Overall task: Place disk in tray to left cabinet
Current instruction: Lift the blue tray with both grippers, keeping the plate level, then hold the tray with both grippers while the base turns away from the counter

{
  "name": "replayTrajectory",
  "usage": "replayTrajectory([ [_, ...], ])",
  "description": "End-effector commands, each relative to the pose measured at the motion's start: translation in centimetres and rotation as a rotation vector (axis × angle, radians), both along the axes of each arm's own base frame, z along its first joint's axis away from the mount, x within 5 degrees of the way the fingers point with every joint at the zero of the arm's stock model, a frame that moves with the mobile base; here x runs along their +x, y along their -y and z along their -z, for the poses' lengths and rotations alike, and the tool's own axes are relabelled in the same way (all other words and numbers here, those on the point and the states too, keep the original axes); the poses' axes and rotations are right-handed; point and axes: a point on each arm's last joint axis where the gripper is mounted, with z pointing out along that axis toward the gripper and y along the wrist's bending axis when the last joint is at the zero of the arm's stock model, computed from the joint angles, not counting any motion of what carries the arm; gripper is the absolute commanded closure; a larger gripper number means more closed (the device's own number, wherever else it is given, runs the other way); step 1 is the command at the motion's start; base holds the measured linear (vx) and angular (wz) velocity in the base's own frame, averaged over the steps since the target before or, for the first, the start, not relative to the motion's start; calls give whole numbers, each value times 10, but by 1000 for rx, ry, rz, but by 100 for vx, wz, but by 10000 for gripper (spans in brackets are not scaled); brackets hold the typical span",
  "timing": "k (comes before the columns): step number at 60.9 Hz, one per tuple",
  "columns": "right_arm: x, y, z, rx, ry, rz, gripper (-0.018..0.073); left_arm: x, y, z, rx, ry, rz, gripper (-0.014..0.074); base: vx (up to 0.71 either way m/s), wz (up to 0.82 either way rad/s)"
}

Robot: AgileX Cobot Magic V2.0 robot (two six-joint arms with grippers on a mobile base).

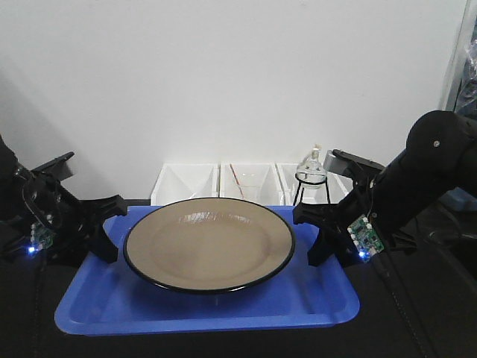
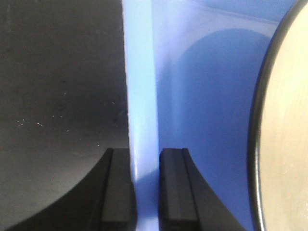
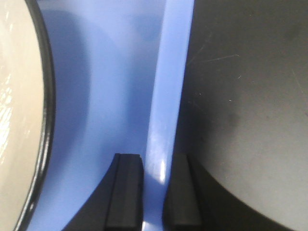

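Front view: blue tray (image 1: pixel 223 309) is held level above the black table (image 1: pixel 417 328) by both grippers, long side toward the camera. The disk (image 1: pixel 209 242), tan with a black rim, sits inside the tray, roughly centred and filling most of its depth. Left gripper (image 1: pixel 108 231) is at the tray's left short edge and right gripper (image 1: pixel 317 235) at its right short edge, each reaching in from its own side. Behind the tray, against the white wall (image 1: pixel 223 74), is a row of white bins (image 1: pixel 246 179). A glass flask (image 1: pixel 311 162) rests on a black wire stand (image 1: pixel 309 186) near the right arm.

Left wrist view: left gripper (image 2: pixel 144 192) straddles the tray (image 2: pixel 142 96) rim. One black finger is outside over the table (image 2: pixel 57 96), one inside over the tray floor. The gap is narrow, and both pads press on the rim. The disk (image 2: pixel 288 144) edge is at the right, apart from the fingers.

Right wrist view: mirror picture. Right gripper (image 3: pixel 154 192) is pinched narrow onto the tray (image 3: pixel 161 106) rim, the table (image 3: pixel 250 120) on the outer side. The disk (image 3: pixel 19 120) is at the left, clear of the inner finger.
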Motion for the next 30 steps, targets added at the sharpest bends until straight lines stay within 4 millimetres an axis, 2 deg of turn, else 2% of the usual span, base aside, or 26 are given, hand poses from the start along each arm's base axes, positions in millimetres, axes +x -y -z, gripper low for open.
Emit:
replayTrajectory([
  [1, -14, -22, -45, 232, 117, -20, 565, -17, 24, -43, -226, 92, 18, 596, 0, 0],
  [30, -14, -22, -45, 232, 117, -20, 565, -17, 24, -43, -226, 91, 20, 596, -1, 0],
])
